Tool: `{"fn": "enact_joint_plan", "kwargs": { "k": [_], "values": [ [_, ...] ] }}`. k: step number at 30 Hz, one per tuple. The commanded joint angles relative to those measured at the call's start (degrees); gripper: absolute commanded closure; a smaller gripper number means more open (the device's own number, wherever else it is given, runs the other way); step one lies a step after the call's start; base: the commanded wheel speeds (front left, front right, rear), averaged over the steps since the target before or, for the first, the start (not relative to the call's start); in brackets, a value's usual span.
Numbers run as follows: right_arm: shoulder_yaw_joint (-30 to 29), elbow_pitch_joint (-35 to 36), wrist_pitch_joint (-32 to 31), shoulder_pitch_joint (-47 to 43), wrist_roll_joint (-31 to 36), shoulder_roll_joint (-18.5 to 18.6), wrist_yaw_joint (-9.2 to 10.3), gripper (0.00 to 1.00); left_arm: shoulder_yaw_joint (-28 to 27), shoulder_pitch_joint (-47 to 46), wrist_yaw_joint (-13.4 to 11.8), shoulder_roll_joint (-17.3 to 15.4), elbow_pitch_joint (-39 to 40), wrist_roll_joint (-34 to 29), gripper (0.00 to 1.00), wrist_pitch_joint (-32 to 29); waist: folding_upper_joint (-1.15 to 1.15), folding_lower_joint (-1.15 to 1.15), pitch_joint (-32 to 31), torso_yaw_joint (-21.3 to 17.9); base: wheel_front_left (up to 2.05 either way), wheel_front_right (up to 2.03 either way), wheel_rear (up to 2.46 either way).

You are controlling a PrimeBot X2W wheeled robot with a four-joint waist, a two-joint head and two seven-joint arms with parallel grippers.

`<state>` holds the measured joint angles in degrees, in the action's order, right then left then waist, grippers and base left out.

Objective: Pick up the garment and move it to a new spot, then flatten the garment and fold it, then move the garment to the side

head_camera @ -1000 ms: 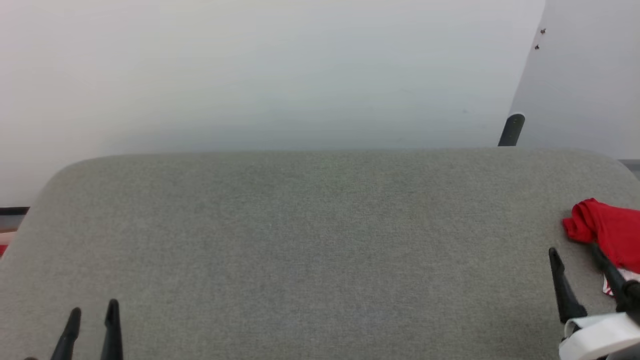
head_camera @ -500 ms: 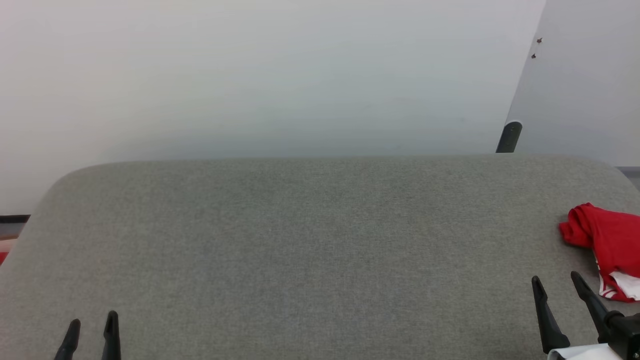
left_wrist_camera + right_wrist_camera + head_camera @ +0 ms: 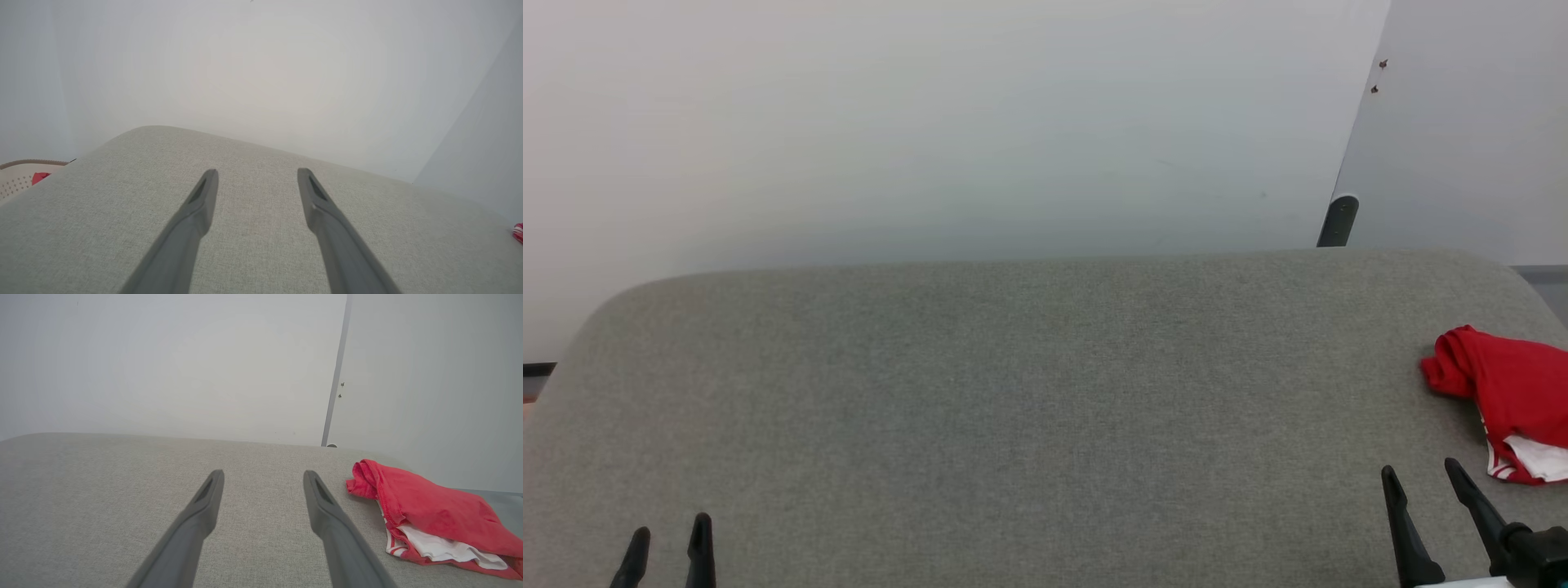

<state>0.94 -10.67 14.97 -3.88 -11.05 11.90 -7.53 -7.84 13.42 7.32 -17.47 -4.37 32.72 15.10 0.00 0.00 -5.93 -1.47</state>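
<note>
Dark fingers (image 3: 199,518) wide apart, empty

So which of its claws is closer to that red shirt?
The right gripper: it sits just beside the garment, open, not touching. The left gripper is far across the grey surface.

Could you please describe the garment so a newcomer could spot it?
On the wide grey padded surface, look to its right edge, just beyond the open right gripper. The garment lies there, a bunched bright red T-shirt; its white fabric with red-and-white stripes marks it out.
</note>
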Motion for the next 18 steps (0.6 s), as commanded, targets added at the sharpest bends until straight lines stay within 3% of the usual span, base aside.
{"fn": "enact_joint_plan", "kwargs": {
  "k": [1,9,10,18],
  "values": [
    [0.1,0.2,0.2,-0.4,0.0,-0.2,0.08,0.0,-0.1,0.5,0.2,-0.1,0.0,0.2,0.0,0.0,0.0,0.0,0.0,-0.1,0.0,0.0,0.0],
    [0.2,0.1,0.2,-0.4,0.0,-0.3,0.08,0.0,1.3,0.3,0.2,-1.0,-0.4,-1.1,0.0,0.0,0.0,0.0,0.3,-0.2,0.0,0.0,0.0],
    [0.1,-0.2,0.0,-0.1,0.0,-0.1,0.0,1.0,1.4,0.1,0.0,-0.8,-0.6,-0.9,1.0,0.0,0.0,0.0,0.3,-0.2,0.0,0.0,0.0],
    [0.4,-4.4,-0.5,-2.5,-0.2,-1.9,0.0,1.0,2.9,1.0,0.0,3.2,-4.7,-0.8,1.0,-0.1,0.0,0.0,0.3,-0.2,0.0,0.0,0.0]
  ]
}}
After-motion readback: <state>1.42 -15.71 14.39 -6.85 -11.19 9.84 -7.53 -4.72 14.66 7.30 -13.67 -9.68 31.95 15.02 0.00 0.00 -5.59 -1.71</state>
